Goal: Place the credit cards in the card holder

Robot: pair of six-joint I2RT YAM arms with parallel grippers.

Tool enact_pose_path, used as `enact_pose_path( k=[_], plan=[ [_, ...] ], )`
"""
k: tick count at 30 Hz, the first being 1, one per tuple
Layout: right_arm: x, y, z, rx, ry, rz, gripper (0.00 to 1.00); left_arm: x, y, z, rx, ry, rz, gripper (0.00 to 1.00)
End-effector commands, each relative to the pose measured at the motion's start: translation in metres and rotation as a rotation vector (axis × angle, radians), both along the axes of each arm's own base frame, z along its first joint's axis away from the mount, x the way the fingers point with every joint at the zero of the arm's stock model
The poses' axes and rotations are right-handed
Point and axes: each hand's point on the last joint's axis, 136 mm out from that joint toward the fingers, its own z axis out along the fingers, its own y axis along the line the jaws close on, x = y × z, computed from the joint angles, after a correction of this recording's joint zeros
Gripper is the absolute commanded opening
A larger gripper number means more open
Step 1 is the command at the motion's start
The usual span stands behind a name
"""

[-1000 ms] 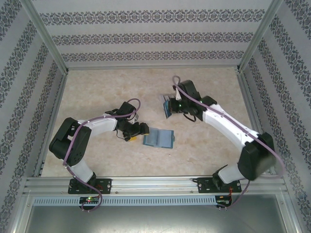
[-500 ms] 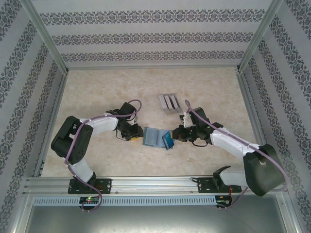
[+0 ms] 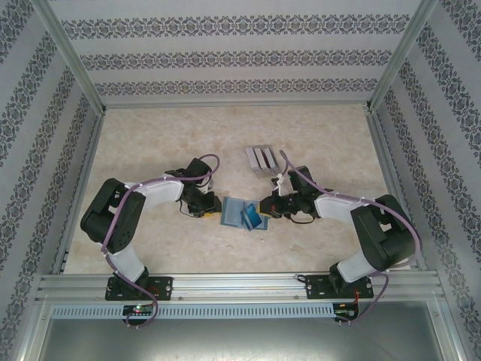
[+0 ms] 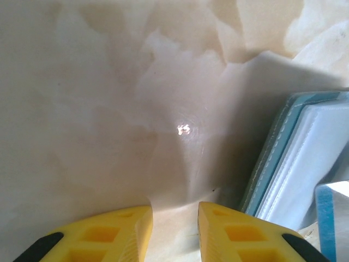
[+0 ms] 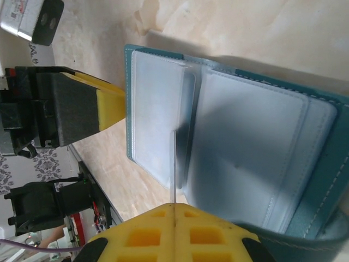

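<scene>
From above, the teal card holder lies open on the marbled table. The left gripper is at its left edge and the right gripper at its right. A held card stands tilted over the holder's right half. A grey slotted card rack stands beyond the holder with bare table around it.

The left wrist camera shows yellow fingers slightly parted with nothing between them. The holder's stitched edge is just to their right.

The right wrist camera shows yellow fingers pressed together on the thin card, seen edge-on above glossy clear pockets. The left gripper's finger sits against the holder's far edge; whether they touch I cannot tell.
</scene>
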Motion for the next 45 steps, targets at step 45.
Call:
enact_pose_path(
  k=[45],
  plan=[
    [0.005,0.000,-0.016,0.055,0.012,-0.011,0.00,-0.024,-0.023,-0.008,-0.099,0.023,-0.051,0.34]
  ],
)
